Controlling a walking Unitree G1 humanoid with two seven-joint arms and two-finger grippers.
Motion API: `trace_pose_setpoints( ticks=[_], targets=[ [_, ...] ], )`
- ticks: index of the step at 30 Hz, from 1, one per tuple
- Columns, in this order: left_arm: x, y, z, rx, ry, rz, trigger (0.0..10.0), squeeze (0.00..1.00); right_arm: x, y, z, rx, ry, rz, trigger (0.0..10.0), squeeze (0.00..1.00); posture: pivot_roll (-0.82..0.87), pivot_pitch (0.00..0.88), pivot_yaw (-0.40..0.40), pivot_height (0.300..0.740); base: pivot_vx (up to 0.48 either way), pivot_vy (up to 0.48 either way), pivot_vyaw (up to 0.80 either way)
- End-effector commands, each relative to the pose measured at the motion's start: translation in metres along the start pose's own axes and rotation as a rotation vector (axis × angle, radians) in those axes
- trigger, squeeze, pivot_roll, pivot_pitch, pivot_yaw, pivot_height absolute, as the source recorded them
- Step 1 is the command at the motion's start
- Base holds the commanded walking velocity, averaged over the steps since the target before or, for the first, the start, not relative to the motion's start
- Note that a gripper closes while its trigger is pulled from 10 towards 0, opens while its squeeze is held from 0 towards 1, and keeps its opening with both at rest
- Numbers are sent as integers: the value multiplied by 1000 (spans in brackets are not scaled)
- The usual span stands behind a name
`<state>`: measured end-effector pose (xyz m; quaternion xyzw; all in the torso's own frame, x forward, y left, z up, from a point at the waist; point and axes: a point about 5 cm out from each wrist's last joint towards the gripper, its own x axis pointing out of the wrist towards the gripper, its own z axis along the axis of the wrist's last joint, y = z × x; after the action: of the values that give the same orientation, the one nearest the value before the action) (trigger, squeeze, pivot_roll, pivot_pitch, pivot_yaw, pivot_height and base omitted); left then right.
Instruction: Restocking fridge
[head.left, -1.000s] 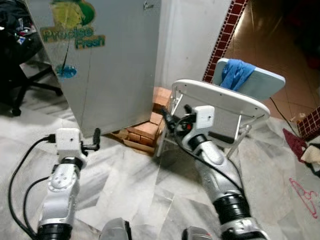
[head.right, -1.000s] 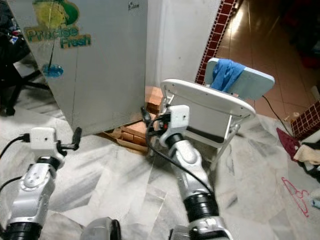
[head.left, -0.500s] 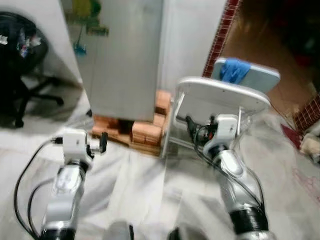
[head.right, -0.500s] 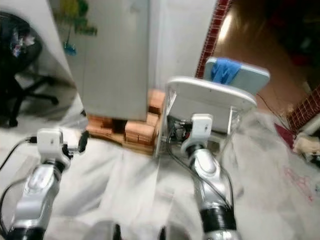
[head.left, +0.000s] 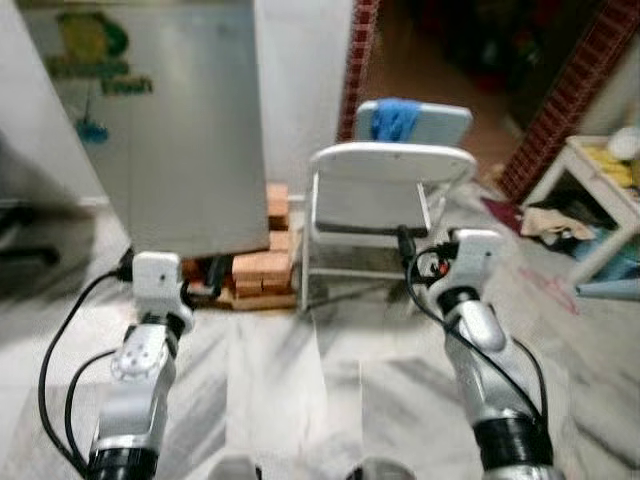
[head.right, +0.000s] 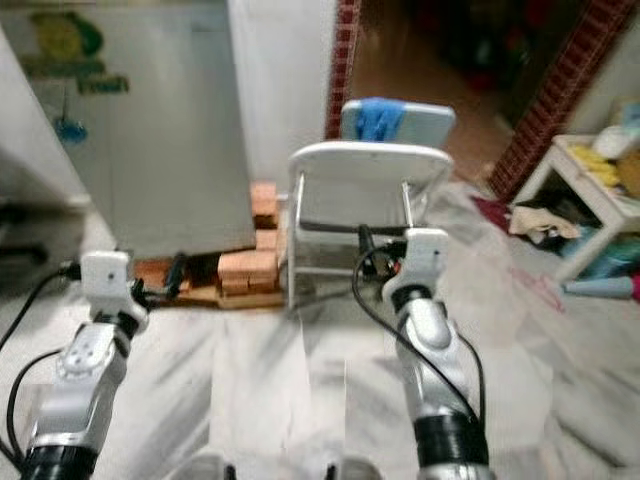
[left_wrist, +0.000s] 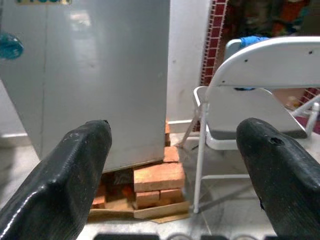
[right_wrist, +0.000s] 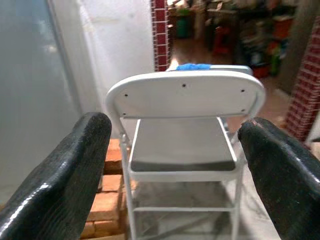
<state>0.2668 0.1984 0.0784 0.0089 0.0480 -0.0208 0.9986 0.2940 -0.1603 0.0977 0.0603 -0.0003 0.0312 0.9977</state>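
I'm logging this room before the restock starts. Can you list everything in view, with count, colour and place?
fridge: one, silver-grey, door closed, ahead on the left.
bricks: a stack, orange, under the fridge's corner.
folding chairs: two, white, one behind the other, right of the fridge.
cloth: one, blue, draped over the rear chair.
side table: one, white, far right, holding blurred items.
left gripper: black fingers open, empty, facing the fridge.
right gripper: black fingers open, empty, facing the chairs.

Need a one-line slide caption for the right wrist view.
Open right end effector faces a white folding chair beside the silver fridge propped on bricks.
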Motion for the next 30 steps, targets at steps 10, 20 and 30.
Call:
trace_pose_setpoints(
  ticks=[10,20,30],
  targets=[
    [1,5,2,-9,-9,-7,10000,0,-2,7,0,6,-6,9,10000,0,-30,27,-36,740,0,480,-800],
    [1,8,0,-15,-1,-2,10000,0,0,7,0,-1,-4,15,10000,0,-27,36,-37,740,0,480,-621],
    [-1,8,-2,-14,11,6,10000,0,-2,8,-2,-7,7,17,10000,0,-22,39,-42,740,0,480,0]
  ],
)
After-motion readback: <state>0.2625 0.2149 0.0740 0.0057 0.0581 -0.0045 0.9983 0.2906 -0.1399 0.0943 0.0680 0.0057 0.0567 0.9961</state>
